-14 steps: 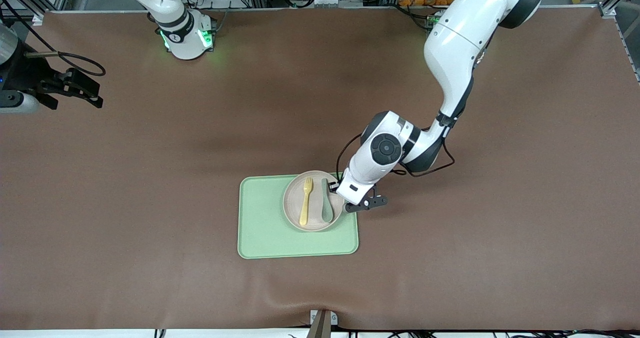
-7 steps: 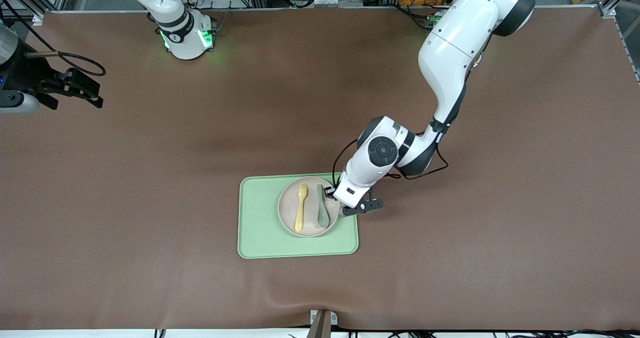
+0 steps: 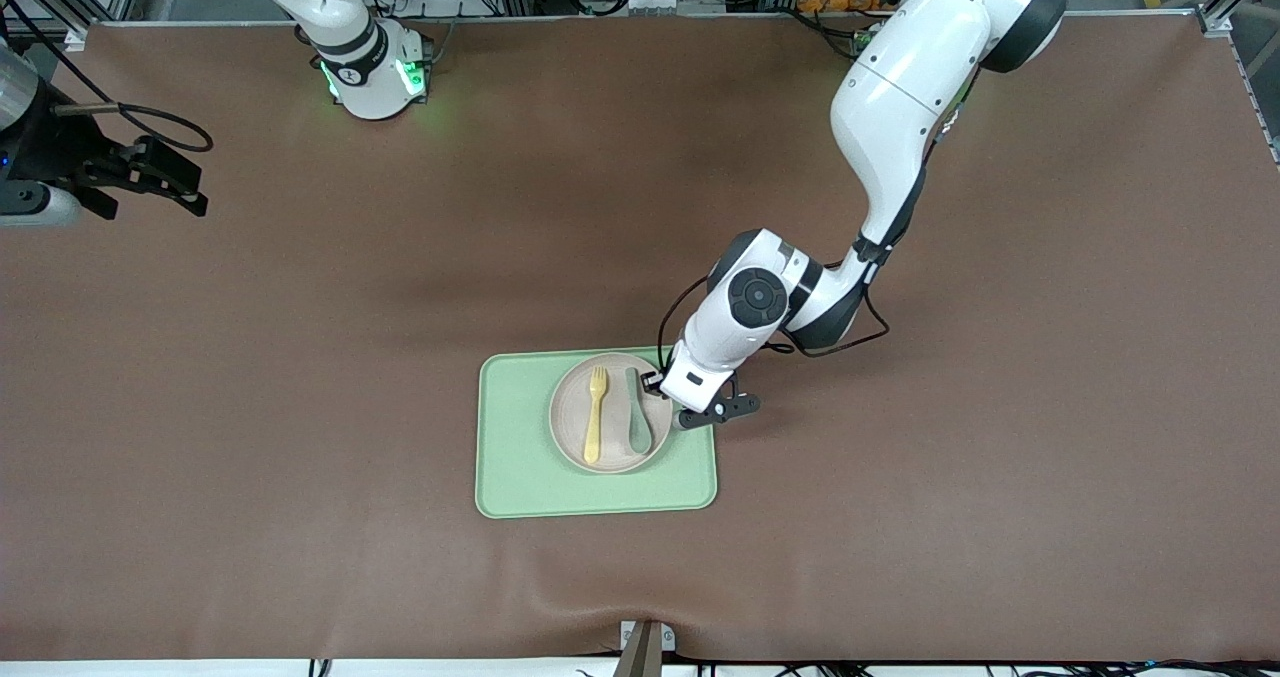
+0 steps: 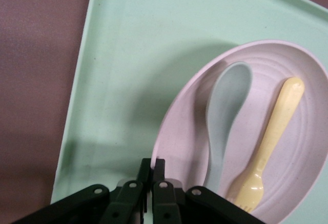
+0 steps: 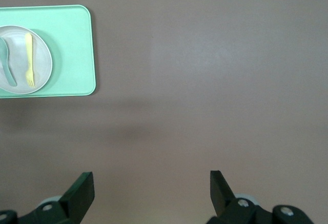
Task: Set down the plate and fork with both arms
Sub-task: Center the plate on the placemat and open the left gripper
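From the front, you can see that the plate (image 3: 611,412) has shifted across the light-green tray (image 3: 520,457) toward the right arm's end of the table since a second ago, carrying the fork (image 3: 595,414) and the grey-green spoon (image 3: 636,412) with it. The left arm has swung the same way, and the left gripper (image 3: 660,389) has moved with the plate's rim at the side toward the left arm's end. The fork and spoon lie side by side on the plate, the fork toward the right arm's end. The right gripper (image 3: 150,182) has not moved; it waits near the table's edge at the right arm's end, well apart from the tray.

In the left wrist view, you find the left gripper (image 4: 152,175) with its fingers (image 4: 159,167) pinched narrowly together on the plate's (image 4: 307,147) rim. The plate sits tilted over the tray (image 4: 133,49), casting a shadow on it. The spoon (image 4: 225,116) and the fork (image 4: 269,147) rest in the plate, close together but apart.

In the right wrist view, you see the right gripper (image 5: 152,188) spread wide and holding nothing, above bare brown table. Well away, the tray (image 5: 72,44) holds the plate (image 5: 43,60), with the fork (image 5: 29,60) and spoon (image 5: 6,60) in it.
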`<state>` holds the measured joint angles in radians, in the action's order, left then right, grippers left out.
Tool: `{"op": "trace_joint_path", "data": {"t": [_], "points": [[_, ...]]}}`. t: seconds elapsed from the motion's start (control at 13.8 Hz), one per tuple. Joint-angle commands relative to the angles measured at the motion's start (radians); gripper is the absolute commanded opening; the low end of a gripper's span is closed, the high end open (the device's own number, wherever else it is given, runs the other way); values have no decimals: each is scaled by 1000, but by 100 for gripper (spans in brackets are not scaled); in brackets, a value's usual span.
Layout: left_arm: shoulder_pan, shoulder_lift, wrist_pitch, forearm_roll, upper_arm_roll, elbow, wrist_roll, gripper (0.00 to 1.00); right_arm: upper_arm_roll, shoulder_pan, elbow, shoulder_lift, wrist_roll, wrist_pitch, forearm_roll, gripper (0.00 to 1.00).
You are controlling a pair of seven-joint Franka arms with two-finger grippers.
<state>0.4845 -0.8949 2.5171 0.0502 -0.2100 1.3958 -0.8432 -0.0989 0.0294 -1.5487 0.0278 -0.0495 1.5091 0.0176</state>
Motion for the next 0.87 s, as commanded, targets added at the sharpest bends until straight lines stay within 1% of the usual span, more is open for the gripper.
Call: {"op": "trace_joint_path", "data": {"t": [0.0,0.07,0.58,0.73,0.8], "points": [[11,-18,20,20,9,-27,-36,89,-1,-2,18,-5,8,-15,12,100],[14,-18,34,16,12,-27,-40,100,-1,-2,18,-5,8,-15,12,100],[2,7,37,5,15,-26,-27,100,-1,-2,19,-6,10,-10,10,100],[-13,34,17,-13,15,-20,-23,100,-1,0,27,-46,10,-4,8,100],[-26,60,-29,-15,15,-20,-23,100,-1,0,29,-64,11,-3,7,100]]}}
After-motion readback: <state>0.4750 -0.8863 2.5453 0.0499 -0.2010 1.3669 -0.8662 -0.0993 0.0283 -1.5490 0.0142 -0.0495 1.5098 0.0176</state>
